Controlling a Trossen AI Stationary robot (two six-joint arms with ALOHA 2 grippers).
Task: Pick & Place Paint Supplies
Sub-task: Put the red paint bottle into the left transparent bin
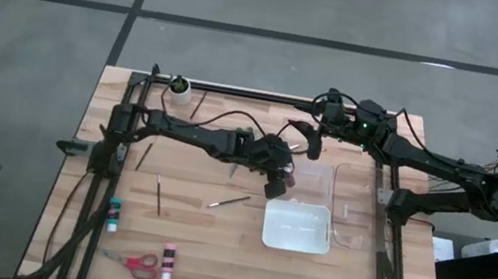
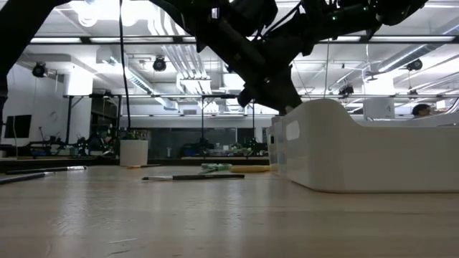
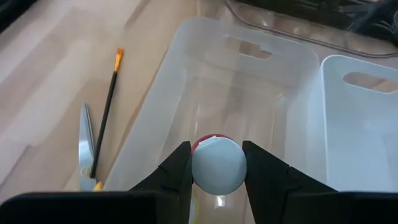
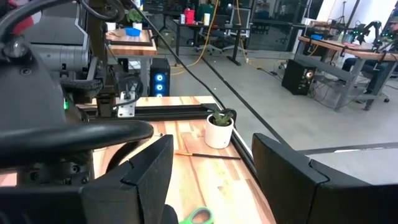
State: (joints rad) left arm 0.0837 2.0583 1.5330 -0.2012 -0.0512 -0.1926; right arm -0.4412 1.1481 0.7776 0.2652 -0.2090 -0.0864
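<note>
While the left end effector (image 3: 217, 171) grips a red paint bottle (image 3: 217, 163) above the clear bin (image 3: 163, 93), the right end effector (image 4: 211, 171), fingers apart and empty, waits beyond that bin.

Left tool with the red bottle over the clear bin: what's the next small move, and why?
Probably lower it a little and open. The left tool is shut on the red paint bottle, cap up, and the clear bin lies directly beneath, looking empty. A short drop should keep the bottle from bouncing out. The right tool waits open near the table's back edge, out of the way.
</note>
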